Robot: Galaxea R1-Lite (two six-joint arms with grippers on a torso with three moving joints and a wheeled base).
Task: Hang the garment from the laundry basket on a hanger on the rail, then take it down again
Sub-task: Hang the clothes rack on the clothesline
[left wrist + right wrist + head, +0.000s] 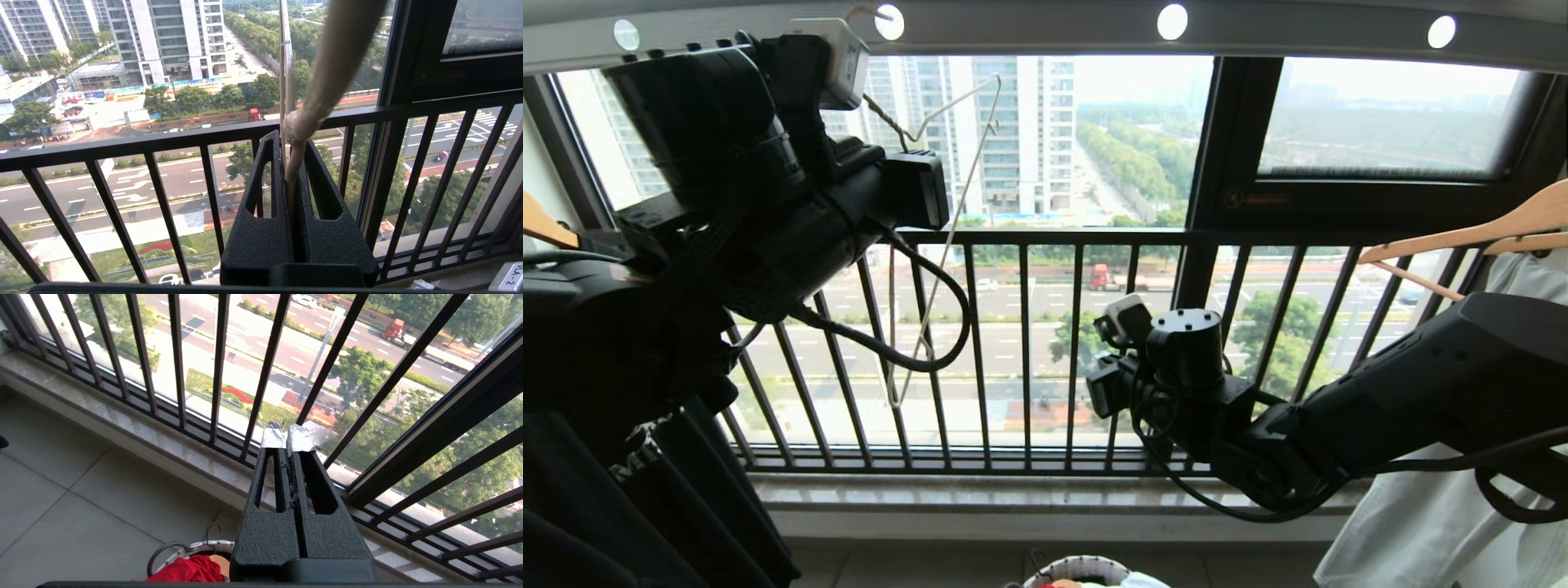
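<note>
The thin cream hanger point(968, 175) hangs high before the window, its hook just under the grey holed rail point(1045, 28). My left gripper point(913, 163) is raised at the upper left and is shut on the hanger's neck. The left wrist view shows the wire of the hanger point(327, 61) pinched between the fingers of the left gripper point(291, 136). My right gripper point(1104, 384) is lower, in front of the window bars, shut and empty point(286, 437). The red garment point(188, 571) lies in the white laundry basket point(192, 549) on the floor below. Only the rim of the basket point(1078, 565) shows in the head view.
A dark barred window railing point(1029, 237) runs across behind both arms, above a stone sill point(1013, 494). Wooden hangers point(1462, 237) with a pale garment point(1421, 523) hang on the right. A black printed T-shirt point(645, 506) hangs on the left.
</note>
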